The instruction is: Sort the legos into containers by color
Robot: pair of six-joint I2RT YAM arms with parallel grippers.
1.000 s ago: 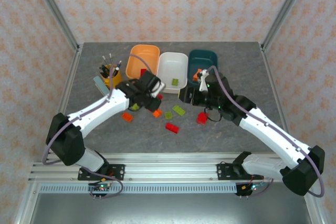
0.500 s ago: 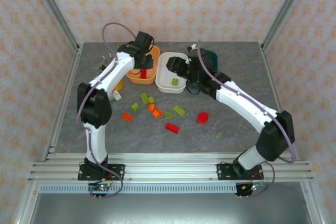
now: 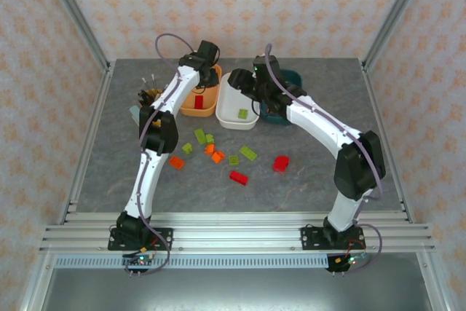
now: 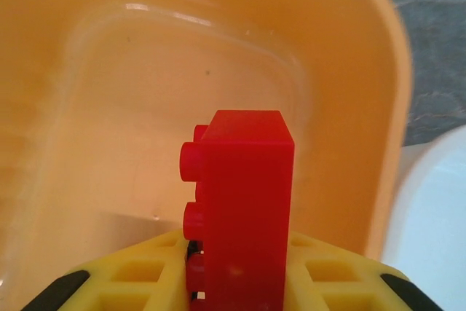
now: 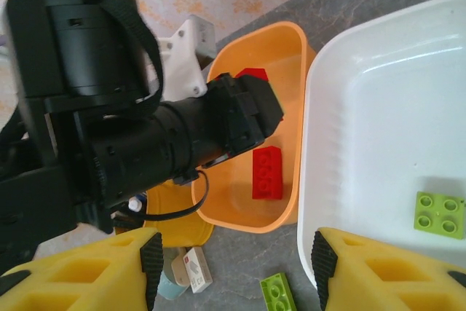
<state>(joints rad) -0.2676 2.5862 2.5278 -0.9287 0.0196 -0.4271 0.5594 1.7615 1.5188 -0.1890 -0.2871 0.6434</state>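
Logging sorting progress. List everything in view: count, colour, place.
Tubs: three, far row: orange tub, white tub, teal tub.
Sorted: one lying red brick, orange tub; one green brick, white tub.
Loose: five green bricks, three orange bricks, two red bricks, on the table before the tubs.
Cup of brushes: one, yellow, left of the orange tub.
Left gripper: opening to release the red brick, over the orange tub.
Right gripper: open, empty, over the white tub.
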